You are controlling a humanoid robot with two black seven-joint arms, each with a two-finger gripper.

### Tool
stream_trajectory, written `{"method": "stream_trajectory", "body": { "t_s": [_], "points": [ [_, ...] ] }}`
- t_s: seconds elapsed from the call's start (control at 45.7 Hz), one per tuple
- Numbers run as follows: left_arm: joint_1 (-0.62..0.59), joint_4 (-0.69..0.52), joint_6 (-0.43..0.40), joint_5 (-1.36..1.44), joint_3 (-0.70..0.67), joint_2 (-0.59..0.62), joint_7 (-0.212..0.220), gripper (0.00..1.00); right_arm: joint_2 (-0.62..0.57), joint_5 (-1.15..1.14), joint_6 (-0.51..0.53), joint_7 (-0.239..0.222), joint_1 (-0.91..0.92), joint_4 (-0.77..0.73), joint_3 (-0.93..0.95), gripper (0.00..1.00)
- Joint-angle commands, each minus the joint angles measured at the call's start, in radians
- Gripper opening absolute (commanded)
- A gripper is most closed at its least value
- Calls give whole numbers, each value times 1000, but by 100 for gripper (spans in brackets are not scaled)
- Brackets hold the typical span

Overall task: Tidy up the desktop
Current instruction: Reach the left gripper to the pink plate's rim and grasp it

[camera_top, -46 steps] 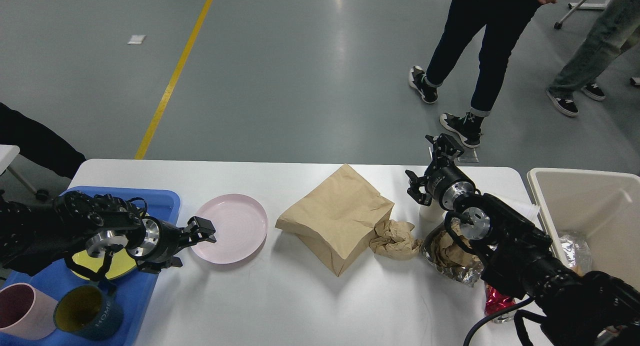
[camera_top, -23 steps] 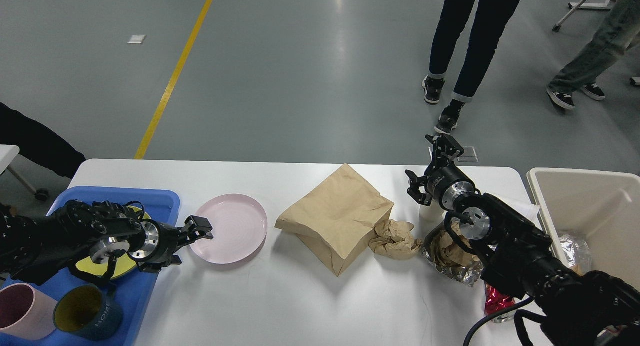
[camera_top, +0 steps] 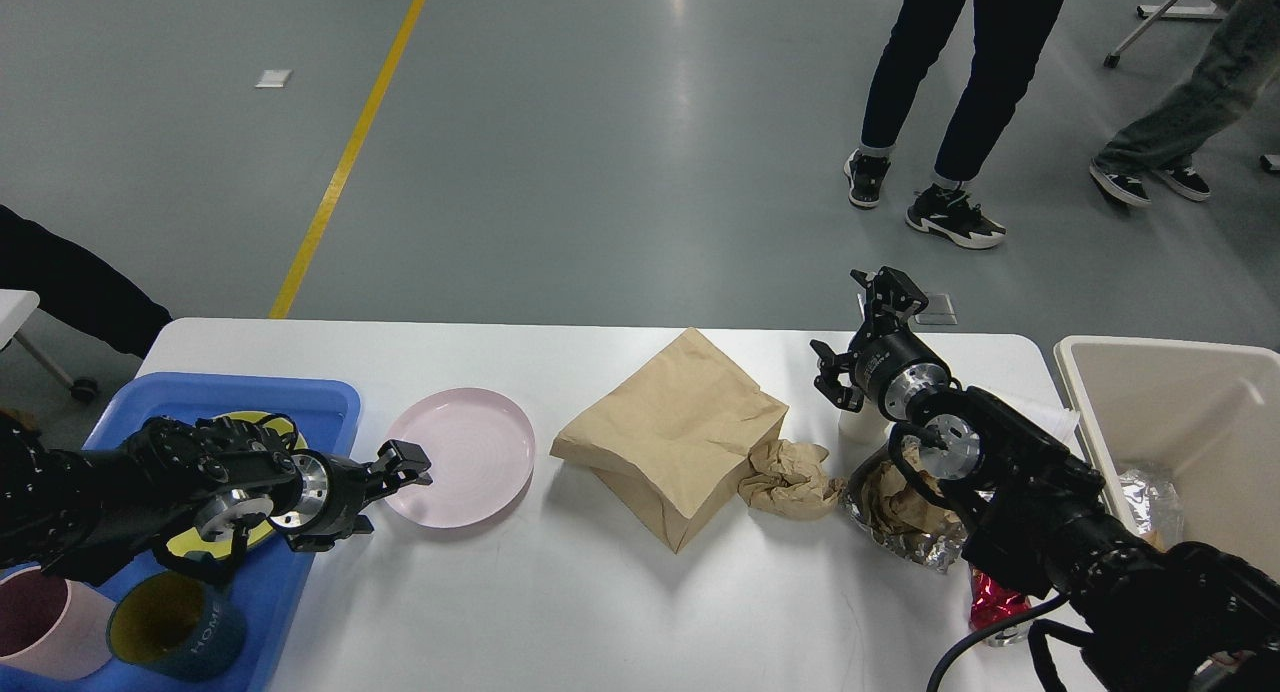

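Left hand (camera_top: 385, 492) agape at pink plate (camera_top: 462, 457) rim on desktop (camera_top: 560, 602); right hand (camera_top: 865, 337) spread wide, empty.

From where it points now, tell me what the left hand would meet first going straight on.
The left hand points right, at the near-left rim of the pink plate. It would likely meet that rim first, though its height above the desktop is unclear.

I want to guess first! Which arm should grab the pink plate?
Probably the left. Its left gripper has its fingers right at the pink plate's near edge, beside the blue tray. The right gripper is far across the desktop, past the paper bag.
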Motion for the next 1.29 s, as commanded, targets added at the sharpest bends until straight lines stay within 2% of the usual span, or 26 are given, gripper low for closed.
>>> {"method": "stream_trajectory", "body": {
  "t_s": [0.0, 0.219, 0.416, 0.547, 0.832, 1.051, 1.27],
  "points": [
    [6, 21, 0, 0, -3, -12, 2, 89, 0, 0, 0, 0, 0, 0, 0, 100],
    [20, 52, -3, 2, -6, -21, 3, 84, 0, 0, 0, 0, 0, 0, 0, 100],
    [20, 53, -24, 44, -1, -21, 5, 57, 0, 0, 0, 0, 0, 0, 0, 100],
    [20, 53, -73, 65, -1, -18, 5, 42, 0, 0, 0, 0, 0, 0, 0, 100],
    [19, 55, -113, 66, 1, -12, 12, 30, 0, 0, 0, 0, 0, 0, 0, 100],
    [14, 72, -181, 83, 1, -12, 34, 14, 0, 0, 0, 0, 0, 0, 0, 100],
    [14, 93, -218, 86, 1, -9, 34, 10, 0, 0, 0, 0, 0, 0, 0, 100]
  ]
}}
